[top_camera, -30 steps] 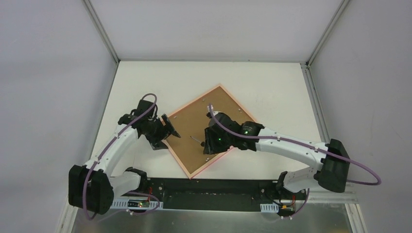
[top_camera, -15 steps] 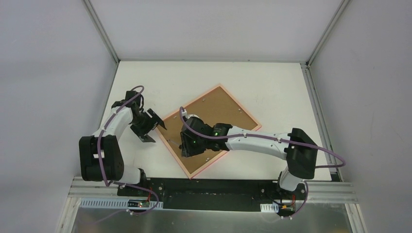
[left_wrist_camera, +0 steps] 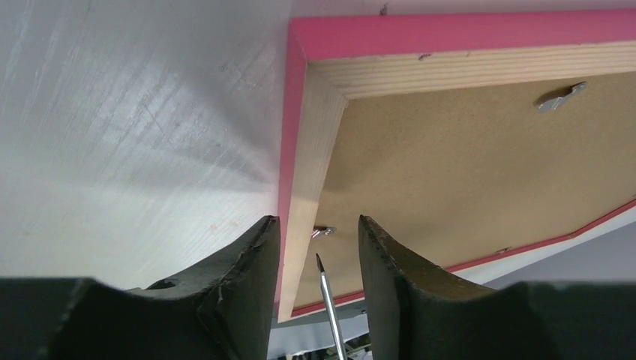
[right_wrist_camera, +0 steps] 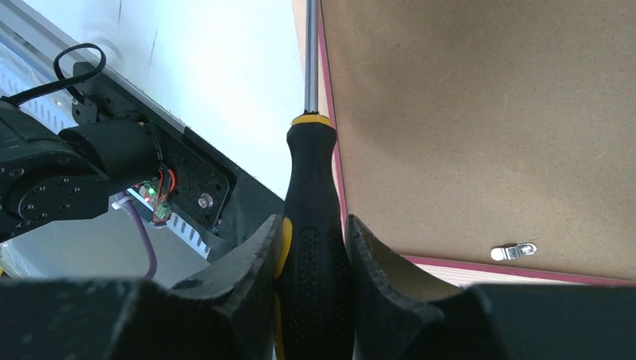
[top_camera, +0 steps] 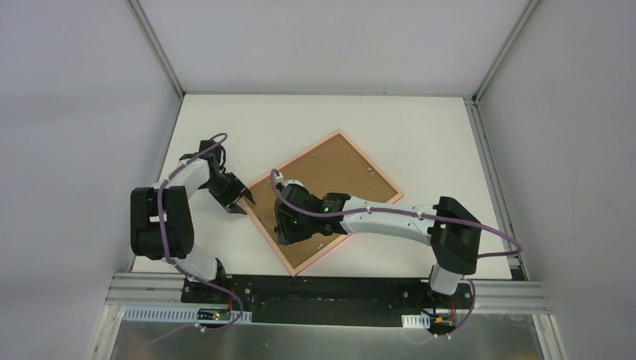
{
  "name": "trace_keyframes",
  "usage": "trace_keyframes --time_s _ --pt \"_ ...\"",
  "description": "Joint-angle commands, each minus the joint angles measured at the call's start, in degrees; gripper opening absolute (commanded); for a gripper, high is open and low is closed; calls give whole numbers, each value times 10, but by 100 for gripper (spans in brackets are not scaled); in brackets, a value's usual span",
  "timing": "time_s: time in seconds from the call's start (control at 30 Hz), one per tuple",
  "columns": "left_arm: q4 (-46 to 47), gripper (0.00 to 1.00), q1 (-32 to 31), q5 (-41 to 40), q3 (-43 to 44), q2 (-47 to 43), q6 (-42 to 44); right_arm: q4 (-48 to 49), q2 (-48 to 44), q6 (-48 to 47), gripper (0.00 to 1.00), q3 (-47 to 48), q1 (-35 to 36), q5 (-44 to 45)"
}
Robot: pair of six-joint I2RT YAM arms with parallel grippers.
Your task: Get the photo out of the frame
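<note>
**benchrat:** Where's the frame (left_wrist_camera: 450, 34) sitting? I can't spot the photo.

**yam_fan:** The pink frame lies face-down on the bench (left_wrist_camera: 135, 135), turned like a diamond from above. The brown backing board (left_wrist_camera: 465, 165) is up and seated inside the border. No camera shows the photo's printed side.

**benchrat:** And the hands?

**yam_fan:** The right hand (right_wrist_camera: 311, 221) is clamped on a black-and-yellow screwdriver (right_wrist_camera: 309, 187) — handle squeezed between both fingers. The shaft points straight out ahead of it and runs along the frame's pink edge.

The left hand (left_wrist_camera: 316, 223) is at the frame's border, down the rail from a corner. Its fingers are apart with a narrowish gap and nothing pinched that I can see. In its own camera the pale wood rail runs away from the fingertips toward that corner. The screwdriver's tip pokes into the gap between the fingers, just beside a small metal tab (left_wrist_camera: 323, 231) on the backing board — more tabs sit further out to its right.
</note>
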Motion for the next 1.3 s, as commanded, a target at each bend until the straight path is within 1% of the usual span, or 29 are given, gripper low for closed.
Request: trace_keyframes --time_s 0.0,0.03,0.17,0.37,0.47,0.5,0.73,1.0,1.27 --pt "13 39 4 16 4 26 12 3 -1 -8 0 22 4 23" --pt "14 35 4 17 5 32 15 2 0 -9 0 22 4 22" --pt "19 24 4 12 -3 38 16 1 9 -11 0 22 5 13" --pt "21 14 4 10 -25 41 16 8 16 -13 0 19 8 16" --pt "22 4 4 15 -30 47 20 7 19 -16 0 21 8 26" --pt "22 2 4 16 -32 48 20 7 20 -17 0 22 8 29" --pt "22 0 4 20 -44 43 23 7 31 -22 0 32 8 32" --pt "22 0 4 15 -56 35 25 -45 48 -11 0 55 8 113" --pt "21 0 4 11 -64 33 30 -44 56 -7 0 73 3 127"
